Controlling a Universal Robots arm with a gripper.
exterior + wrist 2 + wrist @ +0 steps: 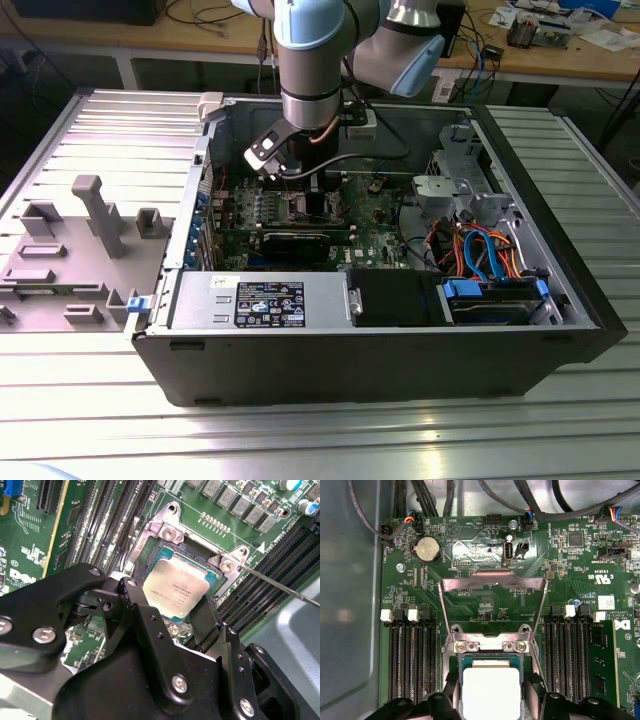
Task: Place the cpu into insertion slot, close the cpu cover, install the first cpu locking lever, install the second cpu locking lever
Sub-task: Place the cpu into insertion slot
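Ribbed metal table (90, 440), light glare on it, wooden workbench (130, 38) behind strewn with cables (195, 12), grey moulded tray (70, 250) at exterior view's left.

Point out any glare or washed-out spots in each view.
First wrist view: the square silvery-grey cpu is blown out to near white. Second wrist view: the cpu shows a milder sheen. Exterior view: bright reflection on the ribbed metal table.
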